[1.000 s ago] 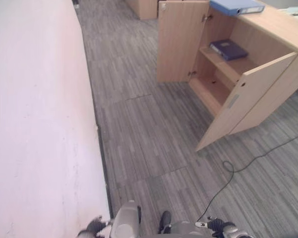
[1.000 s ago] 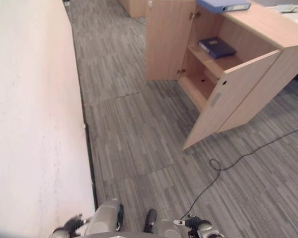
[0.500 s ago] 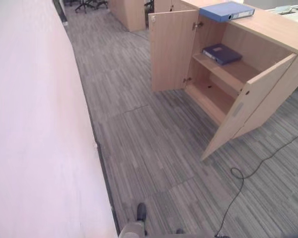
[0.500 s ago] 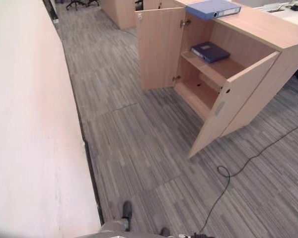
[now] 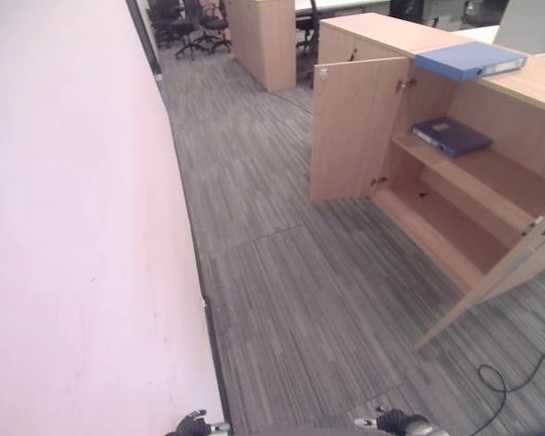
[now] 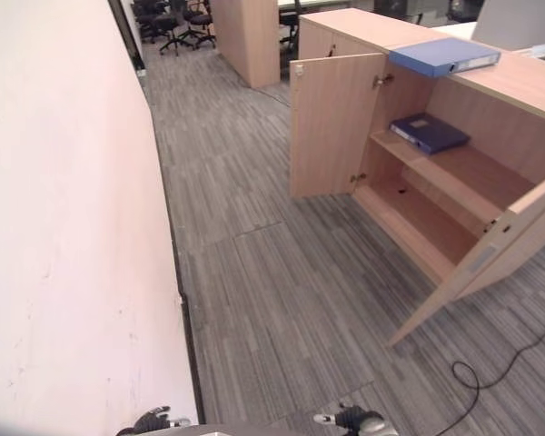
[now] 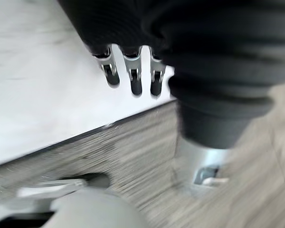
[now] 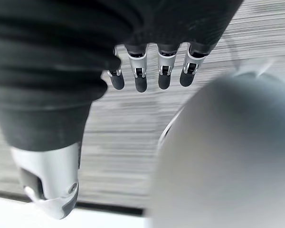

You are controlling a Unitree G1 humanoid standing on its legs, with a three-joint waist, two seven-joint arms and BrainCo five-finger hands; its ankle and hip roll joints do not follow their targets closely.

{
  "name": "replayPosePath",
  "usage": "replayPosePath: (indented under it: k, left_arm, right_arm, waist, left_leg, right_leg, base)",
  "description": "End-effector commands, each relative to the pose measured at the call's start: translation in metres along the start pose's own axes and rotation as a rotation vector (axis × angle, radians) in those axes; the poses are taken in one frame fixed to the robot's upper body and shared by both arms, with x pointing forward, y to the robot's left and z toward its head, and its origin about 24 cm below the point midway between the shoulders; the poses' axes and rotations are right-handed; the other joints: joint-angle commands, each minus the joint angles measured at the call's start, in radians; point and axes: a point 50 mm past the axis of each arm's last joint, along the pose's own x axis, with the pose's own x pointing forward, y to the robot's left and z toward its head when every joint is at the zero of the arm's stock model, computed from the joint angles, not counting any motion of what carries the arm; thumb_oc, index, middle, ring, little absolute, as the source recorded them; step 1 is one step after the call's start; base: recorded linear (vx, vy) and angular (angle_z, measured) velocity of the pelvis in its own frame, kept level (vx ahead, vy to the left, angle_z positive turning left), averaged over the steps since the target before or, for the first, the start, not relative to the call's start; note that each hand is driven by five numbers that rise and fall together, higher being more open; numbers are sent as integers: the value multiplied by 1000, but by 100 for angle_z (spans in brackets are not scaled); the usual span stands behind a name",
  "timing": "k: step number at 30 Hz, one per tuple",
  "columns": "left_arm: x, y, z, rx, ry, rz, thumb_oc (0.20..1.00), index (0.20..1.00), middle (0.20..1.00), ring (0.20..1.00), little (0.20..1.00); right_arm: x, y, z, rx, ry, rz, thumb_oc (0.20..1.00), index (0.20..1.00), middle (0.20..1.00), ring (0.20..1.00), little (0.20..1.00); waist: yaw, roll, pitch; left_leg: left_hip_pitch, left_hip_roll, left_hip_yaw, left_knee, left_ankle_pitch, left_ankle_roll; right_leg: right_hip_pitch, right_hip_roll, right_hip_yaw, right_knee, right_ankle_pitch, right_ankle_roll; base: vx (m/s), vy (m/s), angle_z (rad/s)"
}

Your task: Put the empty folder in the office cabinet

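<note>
From my remote station I note both hands carry nothing: the left hand (image 7: 133,76) and right hand (image 8: 152,71) hang with fingers straight and relaxed, grey carpet beyond them. The light blue folder (image 5: 470,60), a flat rigid lever-arch binder, lies on the cabinet top at upper right of the head view, well apart from either hand; I judge it the one to be shelved. A darker blue folder (image 5: 450,135) lies flat on the upper shelf. The office cabinet (image 5: 359,127) is smooth pale wood laminate with square edges. Main risk, in my judgement: the right door (image 5: 509,272) swings out across the approach and an arm could strike it; the slick folder cover could also slip from the fingers.
</note>
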Motion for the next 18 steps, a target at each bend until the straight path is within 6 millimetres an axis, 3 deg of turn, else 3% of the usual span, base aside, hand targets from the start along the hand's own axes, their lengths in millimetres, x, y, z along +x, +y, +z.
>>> replayPosePath:
  k: [1, 3, 5, 6, 9, 12, 15, 18]
  left_arm:
    - [-2, 34, -9, 54, 32, 71, 1000, 1000, 1000, 1000, 1000]
    - [-2, 32, -5, 67, 19, 63, 1000, 1000, 1000, 1000, 1000]
    - [-1, 31, -5, 74, 18, 57, 1000, 1000, 1000, 1000, 1000]
    - [-1, 30, -4, 66, 15, 53, 1000, 1000, 1000, 1000, 1000]
    - [-2, 29, -8, 70, 30, 46, 1000, 1000, 1000, 1000, 1000]
    - [-4, 30, -19, 77, 66, 49, 1000, 1000, 1000, 1000, 1000]
    - [-7, 27, -34, 37, 117, 43, 1000, 1000, 1000, 1000, 1000]
    - [-7, 27, -34, 33, 119, 41, 1000, 1000, 1000, 1000, 1000]
  right_arm:
    - [0, -16, 22, 37, -62, -47, 1000, 1000, 1000, 1000, 1000]
    - [0, -19, 28, 55, -79, -58, 1000, 1000, 1000, 1000, 1000]
    - [0, -19, 31, 65, -86, -56, 1000, 1000, 1000, 1000, 1000]
    - [0, -17, 30, 70, -83, -48, 1000, 1000, 1000, 1000, 1000]
    - [1, -14, 26, 54, -67, -39, 1000, 1000, 1000, 1000, 1000]
    - [1, -11, 19, 48, -49, -35, 1000, 1000, 1000, 1000, 1000]
    - [0, -9, 8, 62, -11, -25, 1000, 1000, 1000, 1000, 1000]
    - [0, -10, 2, 76, 4, -30, 1000, 1000, 1000, 1000, 1000]
  waist:
    - [-28, 14, 97]
    - [-54, 19, 126]
    - [-68, -3, 139]
    - [-79, -25, 144]
    - [-84, -41, 140]
    - [-76, -52, 113]
    - [-71, -40, 78]
    - [-74, -45, 72]
  left_leg:
    - [-46, 28, -17, -21, -12, -59]
    - [-20, 43, -29, -21, -2, -66]
    - [19, 39, -52, -21, -24, -81]
    - [58, 35, -84, -21, -51, -93]
    - [92, 33, -121, -21, -77, -94]
    - [102, 35, -126, -21, -99, -95]
    - [141, 91, -128, -21, -120, -114]
    - [130, 113, -120, 27, -144, -132]
  right_leg:
    - [72, 94, -35, -325, 198, -25]
    - [23, 184, -50, -478, 196, -56]
    - [1, 254, -49, -663, 204, -50]
    - [-20, 314, -36, -802, 229, -37]
    - [-24, 349, -3, -881, 241, -34]
    - [15, 356, -17, -918, 235, -45]
    - [46, 396, -4, -907, 195, -65]
    - [65, 405, -8, -904, 169, -74]
  base:
    - [142, -112, 25]
    - [65, -131, 40]
    - [197, -216, 28]
    - [287, -224, 17]
    - [220, -149, 23]
    - [248, -145, 49]
    - [283, -155, 9]
    - [260, -212, 7]
